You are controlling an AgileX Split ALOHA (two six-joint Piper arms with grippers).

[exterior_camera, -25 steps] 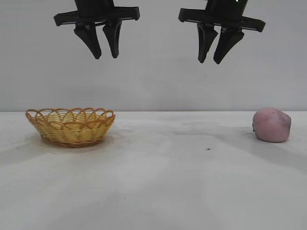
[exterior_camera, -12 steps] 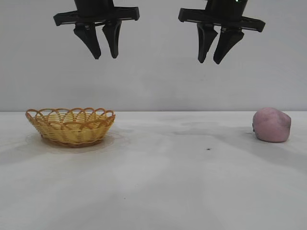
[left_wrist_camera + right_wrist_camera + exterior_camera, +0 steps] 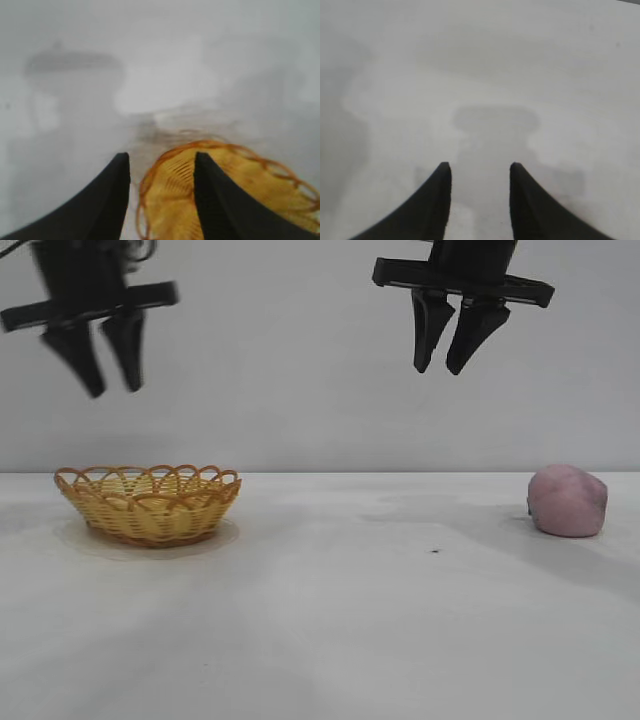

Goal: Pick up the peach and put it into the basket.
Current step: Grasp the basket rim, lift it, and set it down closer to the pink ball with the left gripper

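The peach (image 3: 567, 501) lay on the desk (image 3: 340, 620) at the right edge of the exterior frame, just below the line where the desk met the wall. It rested on its own, touching nothing but the desk surface, with a small dark bit at its left side.

The basket (image 3: 147, 503) stood upright on the desk at the left of the frame, well apart from the peach. Nothing showed above its looped orange rim. In the left wrist view part of the basket (image 3: 240, 195) appeared beyond and between the two dark fingers.

The right hand (image 3: 446, 368) hung high in the upper right of the frame, above the desk and to the left of the peach, fingers apart and pointing down, holding nothing. Its wrist view showed only bare desk (image 3: 490, 75) and the hand's shadow between the fingers.

The left hand (image 3: 112, 388) hung in the upper left of the frame, above the basket's left side and clear of it, fingers apart and pointing down, holding nothing.
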